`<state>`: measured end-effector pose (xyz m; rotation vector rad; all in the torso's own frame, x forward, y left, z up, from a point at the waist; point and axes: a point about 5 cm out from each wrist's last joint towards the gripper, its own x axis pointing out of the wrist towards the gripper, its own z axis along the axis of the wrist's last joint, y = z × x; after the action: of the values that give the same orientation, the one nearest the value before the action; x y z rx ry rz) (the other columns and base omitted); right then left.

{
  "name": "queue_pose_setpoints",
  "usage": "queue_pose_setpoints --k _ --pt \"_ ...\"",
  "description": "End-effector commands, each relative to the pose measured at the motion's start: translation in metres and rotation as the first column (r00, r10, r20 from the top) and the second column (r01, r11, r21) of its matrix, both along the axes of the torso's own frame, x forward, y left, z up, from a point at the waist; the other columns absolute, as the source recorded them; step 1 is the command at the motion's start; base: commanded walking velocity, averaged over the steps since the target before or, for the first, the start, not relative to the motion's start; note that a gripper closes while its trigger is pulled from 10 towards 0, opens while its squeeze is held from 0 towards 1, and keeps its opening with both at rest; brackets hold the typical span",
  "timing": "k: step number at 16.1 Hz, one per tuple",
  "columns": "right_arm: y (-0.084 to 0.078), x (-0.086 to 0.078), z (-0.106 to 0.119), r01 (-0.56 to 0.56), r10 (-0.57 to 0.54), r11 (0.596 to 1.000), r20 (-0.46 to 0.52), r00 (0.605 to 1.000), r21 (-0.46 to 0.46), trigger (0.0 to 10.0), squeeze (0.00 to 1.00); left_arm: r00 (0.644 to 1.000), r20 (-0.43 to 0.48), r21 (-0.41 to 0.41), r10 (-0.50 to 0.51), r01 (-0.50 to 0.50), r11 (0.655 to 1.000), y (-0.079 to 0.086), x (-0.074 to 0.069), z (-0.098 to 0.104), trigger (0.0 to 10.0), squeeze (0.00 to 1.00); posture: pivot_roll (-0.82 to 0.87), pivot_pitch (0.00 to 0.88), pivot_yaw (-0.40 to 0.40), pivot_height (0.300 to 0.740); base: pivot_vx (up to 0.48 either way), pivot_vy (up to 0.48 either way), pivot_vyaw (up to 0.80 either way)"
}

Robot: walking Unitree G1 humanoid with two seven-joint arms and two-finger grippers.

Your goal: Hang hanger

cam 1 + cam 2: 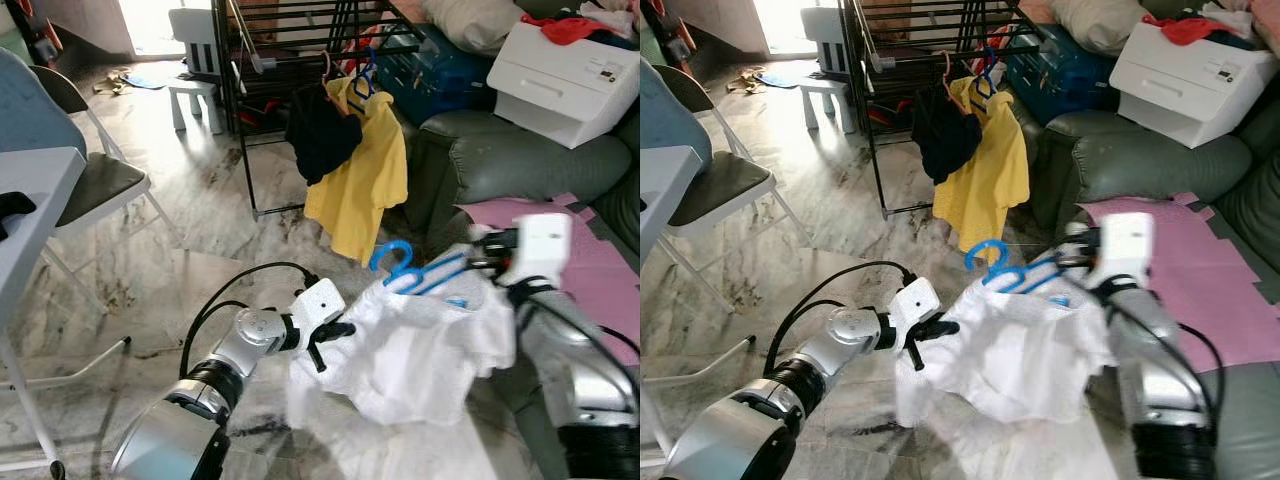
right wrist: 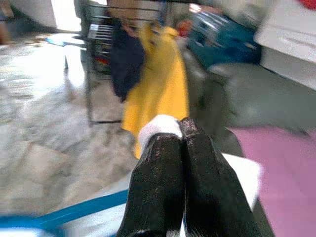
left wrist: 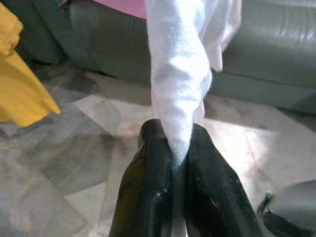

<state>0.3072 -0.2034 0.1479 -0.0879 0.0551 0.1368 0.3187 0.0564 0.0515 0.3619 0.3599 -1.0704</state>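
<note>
Left gripper (image 3: 173,163) pinches the white shirt's (image 1: 420,340) hem; right gripper (image 2: 180,131) is clamped on its shoulder beside the blue hanger (image 1: 415,268). The rack (image 1: 290,40) stands ahead, beyond the hook, left of the right arm.

Two grippers are showing: the left gripper (image 1: 330,338) and the right gripper (image 1: 478,258); three garments are showing, one white garment (image 1: 400,350) on a blue hanger (image 1: 410,270), one yellow shirt (image 1: 360,170) and one dark garment (image 1: 320,135), both hanging on the one black rack (image 1: 290,40); two blue hangers are showing in all, the second hanger (image 1: 362,80) holding the yellow shirt; one folding chair (image 1: 95,180), one white stool (image 1: 195,60), one white printer (image 1: 560,70) and one sofa (image 1: 520,165) are standing around.
</note>
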Motion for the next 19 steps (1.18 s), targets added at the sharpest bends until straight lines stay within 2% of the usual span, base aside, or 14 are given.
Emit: queue_pose_setpoints --k 1,2,3,5,7,9,11,12,14,15,16,17,19 --pt "0.016 -0.002 0.002 -0.083 0.083 0.996 0.003 0.997 -0.016 0.0 0.0 1.0 0.028 -0.009 0.006 -0.006 1.0 -0.007 0.007 0.01 0.0 0.0 -0.05 0.0 -0.02 0.74 0.0 0.0 0.0" --pt "0.026 -0.009 -0.006 -0.142 0.141 0.989 -0.038 0.989 -0.039 0.0 0.0 0.998 0.03 -0.01 0.047 -0.047 0.999 -0.009 0.01 0.012 0.0 0.0 -0.05 0.0 -0.018 0.74 0.0 0.0 0.0" --pt "0.03 -0.013 -0.01 -0.169 0.166 0.985 -0.058 0.984 -0.045 0.0 0.0 0.997 0.029 -0.01 0.066 -0.066 0.998 -0.009 0.011 0.012 0.0 0.0 -0.05 0.0 -0.018 0.74 0.0 0.0 0.0" --pt "0.038 -0.025 -0.023 -0.246 0.232 0.962 -0.119 0.965 -0.115 0.0 0.0 0.992 0.045 0.012 0.117 -0.118 0.993 -0.006 0.015 0.014 0.0 0.0 -0.05 0.0 -0.016 0.74 0.0 0.0 0.0" --pt "0.049 -0.039 -0.033 -0.323 0.306 0.944 -0.174 0.936 -0.073 0.0 0.0 0.983 0.053 0.019 0.178 -0.179 0.984 0.0 0.02 0.015 0.0 0.0 -0.05 0.0 -0.014 0.74 0.0 0.0 0.0" --pt "0.062 -0.051 -0.043 -0.415 0.395 0.908 -0.231 0.889 -0.047 0.0 0.0 0.98 0.055 0.015 0.191 -0.192 0.981 0.0 0.021 0.016 0.0 0.0 -0.05 0.0 -0.013 0.74 0.0 0.0 0.0" --pt "0.068 -0.057 -0.049 -0.453 0.425 0.89 -0.264 0.866 -0.054 0.0 0.0 0.98 0.055 0.008 0.192 -0.193 0.981 -0.001 0.022 0.017 0.0 0.0 -0.05 0.0 -0.013 0.74 0.0 0.0 0.0" --pt "0.068 -0.06 -0.056 -0.469 0.426 0.879 -0.297 0.855 -0.089 10.0 0.0 0.981 0.058 0.005 0.186 -0.187 0.982 -0.002 0.022 0.018 0.0 0.0 -0.05 0.0 -0.014 0.74 0.0 0.0 0.0" --pt "0.057 -0.062 -0.068 -0.448 0.372 0.878 -0.347 0.861 -0.17 10.0 0.0 0.981 0.063 -0.008 0.182 -0.182 0.983 -0.003 0.023 0.021 0.0 0.0 -0.05 0.0 -0.016 0.74 0.0 0.0 0.0" --pt "0.052 -0.065 -0.072 -0.432 0.355 0.888 -0.364 0.861 -0.155 10.0 1.0 0.978 0.066 -0.008 0.198 -0.198 0.98 -0.001 0.025 0.022 0.0 0.0 -0.05 0.0 -0.017 0.74 0.0 0.0 0.0" --pt "0.048 -0.072 -0.077 -0.455 0.359 0.872 -0.395 0.846 -0.182 10.0 1.0 0.976 0.074 -0.003 0.203 -0.203 0.979 0.002 0.026 0.024 0.0 0.0 -0.05 0.0 -0.017 0.74 0.0 0.0 0.0" --pt "0.043 -0.075 -0.081 -0.447 0.338 0.87 -0.411 0.847 -0.206 10.0 1.0 0.974 0.079 -0.003 0.214 -0.214 0.977 0.005 0.028 0.025 0.0 0.0 -0.06 0.0 -0.017 0.74 0.0 0.0 0.0" --pt "0.043 -0.075 -0.081 -0.447 0.338 0.87 -0.411 0.847 -0.206 10.0 1.0 0.974 0.079 -0.003 0.214 -0.214 0.977 0.005 0.028 0.025 0.0 0.0 -0.06 0.0 -0.017 0.74 0.0 0.0 0.0"
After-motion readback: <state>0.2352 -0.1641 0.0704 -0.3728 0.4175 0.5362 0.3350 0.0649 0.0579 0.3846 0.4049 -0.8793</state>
